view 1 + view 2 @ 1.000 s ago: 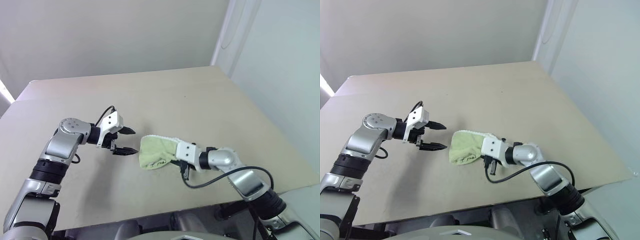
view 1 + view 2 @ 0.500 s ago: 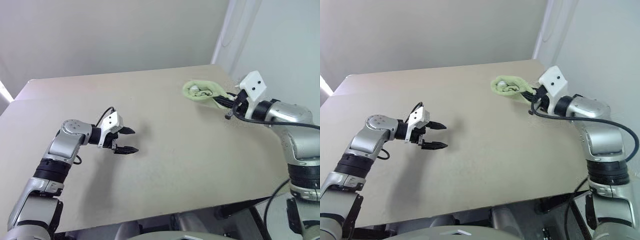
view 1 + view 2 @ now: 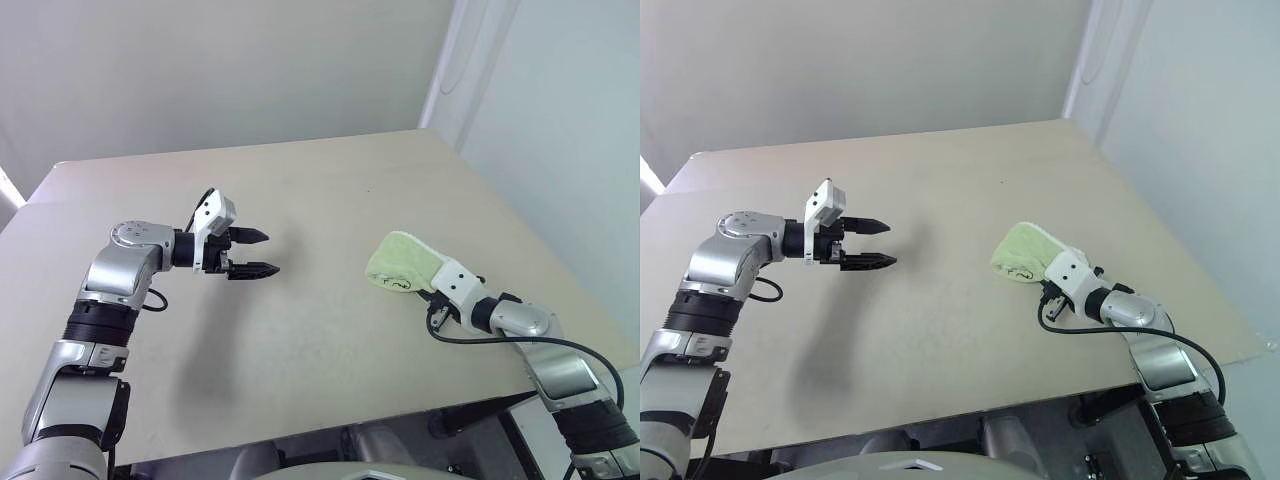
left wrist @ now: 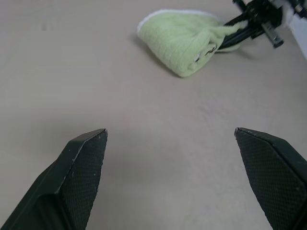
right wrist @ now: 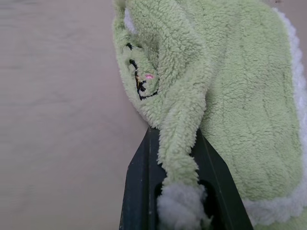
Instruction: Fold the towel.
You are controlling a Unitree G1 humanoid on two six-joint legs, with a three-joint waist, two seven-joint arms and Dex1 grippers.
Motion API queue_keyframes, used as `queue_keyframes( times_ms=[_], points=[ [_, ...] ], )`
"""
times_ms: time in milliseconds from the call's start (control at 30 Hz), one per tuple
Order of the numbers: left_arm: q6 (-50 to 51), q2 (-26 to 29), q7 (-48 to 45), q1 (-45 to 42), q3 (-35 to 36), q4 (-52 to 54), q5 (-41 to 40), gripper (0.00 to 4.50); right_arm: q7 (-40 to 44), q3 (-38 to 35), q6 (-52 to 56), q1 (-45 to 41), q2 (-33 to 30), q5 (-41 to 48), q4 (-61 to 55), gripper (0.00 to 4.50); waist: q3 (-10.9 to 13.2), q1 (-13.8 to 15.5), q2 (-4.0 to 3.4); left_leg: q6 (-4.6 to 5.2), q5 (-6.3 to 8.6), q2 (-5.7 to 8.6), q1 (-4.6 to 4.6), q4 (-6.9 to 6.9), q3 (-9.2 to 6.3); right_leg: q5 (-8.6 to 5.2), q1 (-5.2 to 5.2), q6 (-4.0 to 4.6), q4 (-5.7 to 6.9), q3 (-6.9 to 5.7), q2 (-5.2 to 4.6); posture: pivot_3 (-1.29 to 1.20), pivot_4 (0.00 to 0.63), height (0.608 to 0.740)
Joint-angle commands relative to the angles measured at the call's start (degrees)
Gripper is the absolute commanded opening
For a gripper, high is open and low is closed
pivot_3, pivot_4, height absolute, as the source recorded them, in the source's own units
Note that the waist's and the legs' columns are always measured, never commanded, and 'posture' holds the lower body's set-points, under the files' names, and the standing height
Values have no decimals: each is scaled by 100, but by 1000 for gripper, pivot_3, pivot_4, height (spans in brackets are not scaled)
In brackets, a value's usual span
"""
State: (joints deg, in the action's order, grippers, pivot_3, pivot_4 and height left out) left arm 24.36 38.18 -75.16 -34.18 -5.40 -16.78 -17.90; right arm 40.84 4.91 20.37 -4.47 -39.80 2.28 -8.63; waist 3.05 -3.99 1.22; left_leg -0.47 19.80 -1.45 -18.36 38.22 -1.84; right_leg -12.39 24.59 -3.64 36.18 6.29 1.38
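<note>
The towel (image 3: 402, 264) is lying bunched on the worktop (image 3: 330, 190), directly ahead of the right pincer (image 5: 178, 158), with its long axis running out from the pincer tips toward the worktop's far left. Its free rounded end is pointing away from the pincer, and a white stitched edge is showing along one side. The right pincer is squeezing tight on a twisted corner of the towel, and dark embroidered marks are sitting on the cloth just past the fingers. The right arm is reaching in low from the near right edge, forearm angled forward and to the left, pincer tipped slightly downward. The left pincer (image 3: 255, 252) is hovering well apart from the towel, above bare worktop, fingers spread wide with nothing between them, pointing right toward the towel.
</note>
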Motion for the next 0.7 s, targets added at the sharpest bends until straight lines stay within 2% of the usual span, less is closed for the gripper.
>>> queue_keyframes(
  times_ms=[33, 300, 400, 467, 533, 700],
  points=[
    [-137, 63, -8, -84, 38, 47, 46, 4500, 40, -406, 229, -125, 15, 351, -356, 595, 0, 1, 0, 0, 0, 0, 0, 0, 0, 0, 0, 0, 0, 0, 0, 0, 0, 712],
    [-207, 35, -23, -78, 5, 9, 104, 4500, 358, -639, 614, -91, -127, 848, -826, 3467, 0, -1, 0, 0, 0, 0, 1, 1, 1, 0, -3, 0, -1, 0, 0, 0, 0, 712],
    [-232, 40, -27, -108, 12, -51, 124, 4500, 568, -1053, 1100, -135, -67, 1645, -1197, 4487, 0, 2, 0, 0, 0, 0, 0, 2, 2, 0, -4, 0, -2, 1, -1, 0, 0, 712],
    [-250, 41, -11, -137, 32, -117, 133, 4500, 472, -1477, 1513, -381, 135, 2324, -1340, 4487, 0, -8, 1, 0, 0, 1, 0, 2, 1, 0, -4, 0, -1, 1, 0, 0, 0, 712],
    [-209, 19, 31, -170, 57, -149, 119, 4500, 24, -1793, 1852, -869, 518, 2756, -1127, 4487, 1, -29, 2, 0, 0, 0, 2, 2, 2, 1, -4, -1, -1, 1, 0, 0, 0, 712],
    [-190, -12, 85, -132, 32, -71, 128, 4500, -799, -1742, 2054, -1595, 1223, 2696, -288, 4487, 0, -1, 2, 0, 0, -3, 6, 1, -7, 4, -7, 5, 2, -5, 6, 0, 0, 712]
  ],
)
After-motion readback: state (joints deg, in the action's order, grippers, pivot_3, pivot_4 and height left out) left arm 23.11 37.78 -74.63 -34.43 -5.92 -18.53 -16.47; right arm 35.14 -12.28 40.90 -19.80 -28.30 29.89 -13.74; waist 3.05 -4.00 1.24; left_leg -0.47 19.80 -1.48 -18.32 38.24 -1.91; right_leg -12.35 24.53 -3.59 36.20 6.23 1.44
